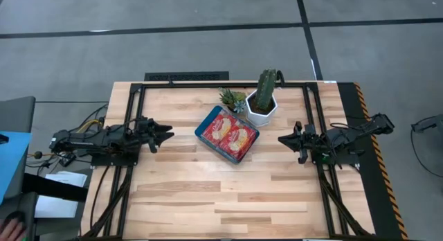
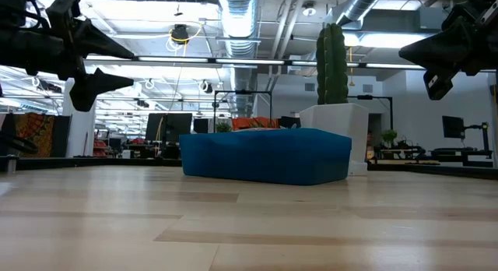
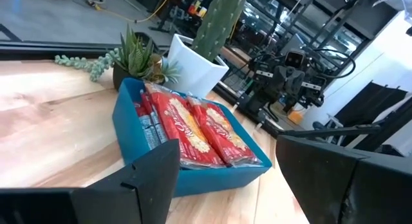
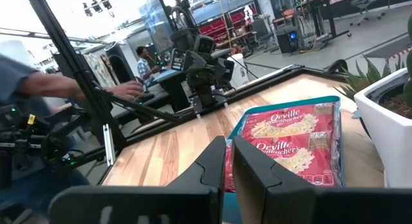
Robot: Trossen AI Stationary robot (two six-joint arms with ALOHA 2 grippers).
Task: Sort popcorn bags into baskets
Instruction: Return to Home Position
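The red popcorn bags [image 1: 228,134] lie stacked flat inside the teal-blue tray [image 1: 203,127] at the table's middle; they also show in the tray in the left wrist view [image 3: 193,130] and the right wrist view [image 4: 290,143]. My left gripper [image 1: 168,136] hovers open above the table left of the tray, pointing at it. My right gripper [image 1: 282,139] hovers shut to the tray's right, fingers together [image 4: 228,159]. Both are raised off the wood in the low view, the left [image 2: 117,65] and the right [image 2: 408,51].
A white hexagonal pot with a tall cactus [image 1: 263,102] stands just beyond the tray's far right corner, with a small succulent [image 1: 232,99] beside it. A person's arm [image 4: 77,85] shows beyond the table's left side. Bare wood spreads toward the near edge.
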